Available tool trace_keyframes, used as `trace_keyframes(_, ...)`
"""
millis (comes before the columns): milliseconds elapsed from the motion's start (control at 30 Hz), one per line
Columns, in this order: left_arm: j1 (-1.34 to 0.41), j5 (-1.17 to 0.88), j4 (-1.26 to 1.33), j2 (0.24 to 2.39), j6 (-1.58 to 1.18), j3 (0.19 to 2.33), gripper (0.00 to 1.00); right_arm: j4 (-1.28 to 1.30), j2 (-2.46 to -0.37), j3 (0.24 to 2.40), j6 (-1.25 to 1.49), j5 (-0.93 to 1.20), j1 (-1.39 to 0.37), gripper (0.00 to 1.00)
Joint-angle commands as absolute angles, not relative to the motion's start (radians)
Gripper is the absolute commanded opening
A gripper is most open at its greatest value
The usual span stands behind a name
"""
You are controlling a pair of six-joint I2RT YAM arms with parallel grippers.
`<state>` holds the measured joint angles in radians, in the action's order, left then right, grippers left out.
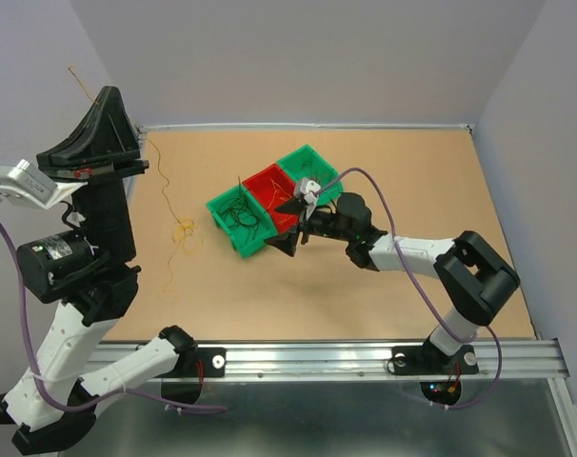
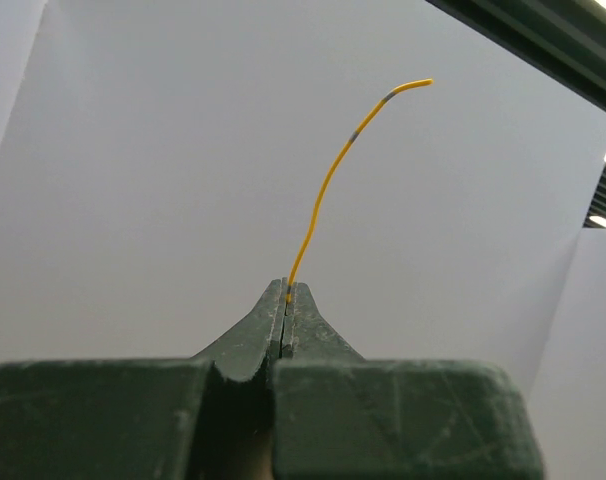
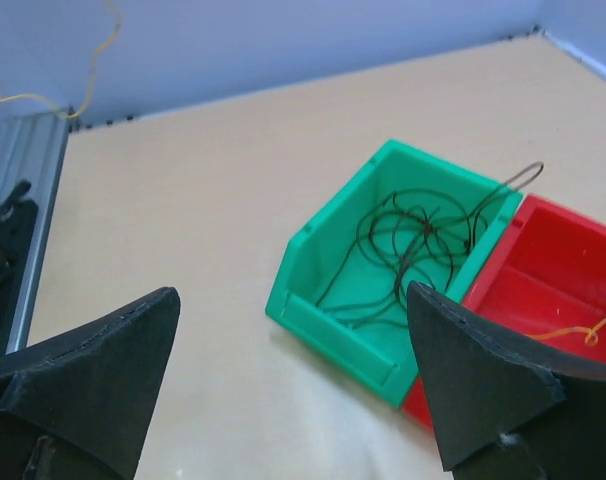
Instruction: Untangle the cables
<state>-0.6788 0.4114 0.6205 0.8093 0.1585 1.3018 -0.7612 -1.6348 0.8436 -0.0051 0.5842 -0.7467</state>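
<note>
The yellow cable (image 2: pixel 323 195) is long and thin. In the left wrist view it goes up from the claw tips toward 1 o'clock and bends over at the top, with two small gray marks near its end. The left claw (image 2: pixel 286 291) is clenched on it, with the two tips pressed tight together and the cable pinched between them.

In the top view the left claw (image 1: pixel 108 93) is lifted high at the 9 o'clock side of the tabletop (image 1: pixel 412 171). A short end of the yellow cable (image 1: pixel 158 176) pokes out past the claw toward 10 o'clock. The long part hangs down toward 5 o'clock and has a small curly tangle hanging above the tabletop.

The dark cables (image 3: pixel 413 240) lie in a loose tangle of loops inside the green bin (image 3: pixel 328 320). One dark strand sticks up and hooks over the wall next to the red bin (image 3: pixel 553 260). A thin orange-yellow strand (image 3: pixel 583 335) lies in the red bin.

From above, three bins sit side by side near the middle of the tabletop. The row runs from 8 o'clock to 2 o'clock. The green bin (image 1: pixel 222 205) with the dark cables (image 1: pixel 243 217) comes first, the red bin (image 1: pixel 269 183) is in the middle, and the second green bin (image 1: pixel 308 162) is last.

The right claw (image 1: pixel 290 226) is released, and its two black fingers are spread wide apart. It sits low, just beside the red bin on the 5 o'clock side. Nothing is between its fingers (image 3: pixel 93 370) in the right wrist view.
</note>
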Motion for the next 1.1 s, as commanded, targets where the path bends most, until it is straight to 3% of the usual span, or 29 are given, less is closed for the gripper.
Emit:
trace_keyframes(0,-0.678,0.342,0.597,0.824,0.097,1.307,0.0,-1.044,-1.693,0.87,0.089,0.583,-0.761,1.0)
trace_keyframes(500,-0.678,0.29,0.569,0.862,0.026,1.298,0.0,-1.19,-1.876,1.041,0.083,0.486,-0.942,1.0)
trace_keyframes(533,-0.678,0.279,0.563,0.871,0.02,1.299,0.0,-1.196,-1.893,1.058,0.089,0.486,-0.943,0.95)
trace_keyframes(567,-0.678,0.275,0.56,0.874,0.014,1.305,0.0,-1.2,-1.907,1.084,0.106,0.474,-0.946,0.83)
trace_keyframes(600,-0.678,0.276,0.557,0.877,0.012,1.313,0.0,-1.2,-1.919,1.098,0.116,0.462,-0.948,0.59)
trace_keyframes(633,-0.678,0.278,0.554,0.885,0.012,1.319,0.0,-1.201,-1.94,1.104,0.127,0.439,-0.948,0.11)
trace_keyframes(667,-0.678,0.291,0.546,0.89,0.03,1.34,0.0,-1.203,-1.944,1.095,0.135,0.369,-0.948,0.01)
trace_keyframes(900,-0.677,0.526,0.525,0.942,0.213,1.442,0.0,-1.279,-1.842,0.936,0.132,0.223,-0.91,0.01)
trace_keyframes(1067,-0.652,0.676,0.655,0.901,0.389,1.388,0.0,-1.282,-1.691,0.767,0.207,0.21,-0.803,0.01)
